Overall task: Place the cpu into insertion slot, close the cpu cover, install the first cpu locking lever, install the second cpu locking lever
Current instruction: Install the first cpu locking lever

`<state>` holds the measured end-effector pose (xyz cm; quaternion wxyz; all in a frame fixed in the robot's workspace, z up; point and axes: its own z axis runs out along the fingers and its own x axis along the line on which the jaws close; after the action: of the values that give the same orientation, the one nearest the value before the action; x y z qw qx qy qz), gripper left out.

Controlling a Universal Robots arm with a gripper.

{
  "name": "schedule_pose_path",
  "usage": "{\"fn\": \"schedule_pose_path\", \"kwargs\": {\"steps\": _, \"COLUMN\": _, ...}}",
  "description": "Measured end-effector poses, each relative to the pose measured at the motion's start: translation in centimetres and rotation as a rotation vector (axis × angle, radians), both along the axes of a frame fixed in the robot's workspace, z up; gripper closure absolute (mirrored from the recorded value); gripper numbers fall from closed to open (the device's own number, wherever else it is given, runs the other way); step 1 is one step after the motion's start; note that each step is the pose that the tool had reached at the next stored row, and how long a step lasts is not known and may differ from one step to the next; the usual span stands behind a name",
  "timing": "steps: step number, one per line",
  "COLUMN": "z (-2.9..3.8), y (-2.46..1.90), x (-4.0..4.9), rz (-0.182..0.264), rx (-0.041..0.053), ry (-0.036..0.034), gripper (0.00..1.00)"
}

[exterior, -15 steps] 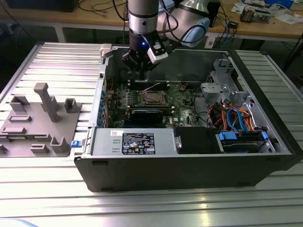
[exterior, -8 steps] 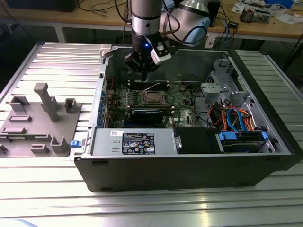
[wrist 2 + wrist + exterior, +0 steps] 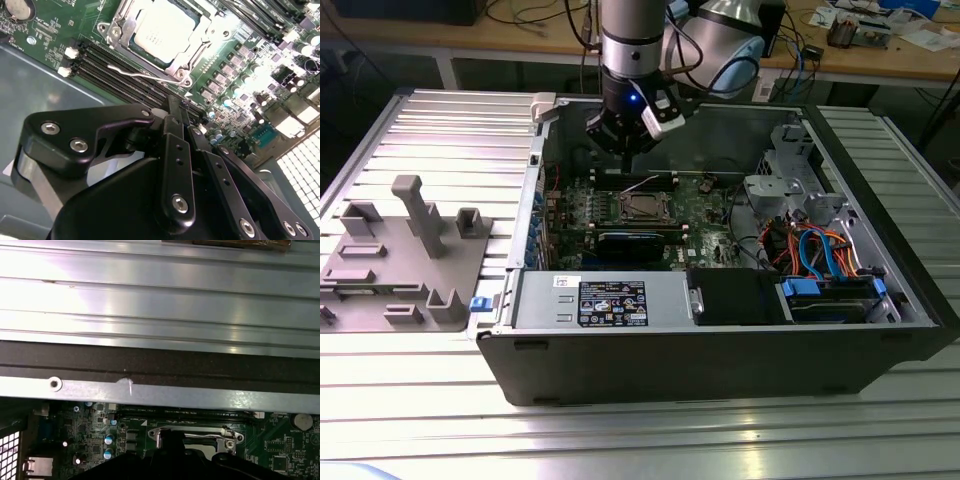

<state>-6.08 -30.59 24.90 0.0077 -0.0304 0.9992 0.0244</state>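
Note:
The cpu (image 3: 165,30), a silver-grey square, lies in the insertion slot (image 3: 642,207) on the green motherboard. The cpu cover (image 3: 172,64), a silvery frame, lies flat around it. A thin wire locking lever (image 3: 132,74) slants up from the socket's corner, over the black memory slots. In the first wrist view the insertion slot (image 3: 197,436) shows just past the gripper's dark body. My gripper (image 3: 625,155) hangs above the board, a little behind the socket in the exterior view. Its black fingers (image 3: 172,125) are shut together with nothing between them.
The open computer case (image 3: 720,350) stands on a ribbed aluminium table (image 3: 440,130). Its walls surround the board, with a drive cage (image 3: 790,190) and bundled cables (image 3: 820,250) on the exterior view's right. A grey fixture block (image 3: 410,250) sits on the exterior view's left.

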Motion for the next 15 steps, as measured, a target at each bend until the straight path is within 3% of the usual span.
{"fn": "schedule_pose_path", "kwargs": {"steps": 7, "z": -0.60, "y": -0.01, "x": 0.61, "rz": -0.002, "rx": 0.0006, "ry": 0.0000, "gripper": 0.89}}
{"fn": "schedule_pose_path", "kwargs": {"steps": 12, "z": -0.88, "y": -0.02, "x": 0.82, "rz": -0.010, "rx": 0.0129, "ry": 0.0000, "gripper": 0.89}}
{"fn": "schedule_pose_path", "kwargs": {"steps": 15, "z": -1.24, "y": -0.02, "x": 0.93, "rz": -0.010, "rx": 0.0135, "ry": 0.0001, "gripper": 0.89}}
